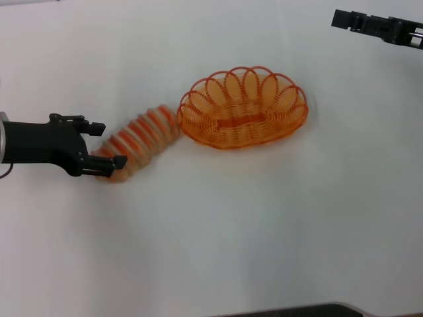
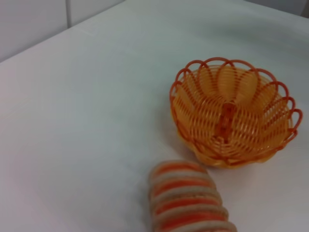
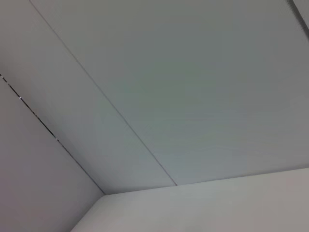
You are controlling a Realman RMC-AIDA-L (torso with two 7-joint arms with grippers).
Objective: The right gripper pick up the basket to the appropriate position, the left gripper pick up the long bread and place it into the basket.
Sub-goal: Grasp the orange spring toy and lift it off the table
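We find the basket (image 1: 242,109) sitting on the white table (image 1: 264,231), a little above centre, with nothing inside it. So the first half looks done, as we judge it: the right gripper (image 1: 342,20) is well away at two o'clock from the basket, holding nothing, though we cannot tell how its fingers stand. Now the bread. The long bread (image 1: 137,140) lies slanted at eight o'clock from the basket, its upper end just beside the rim. The left gripper (image 1: 109,144) is at its lower end, fingers spread, one over the loaf's end, the other off its upper side, not yet clenched on it. What is left, as we read it: the squeeze, the lift, the carry toward two o'clock and the drop into the basket.
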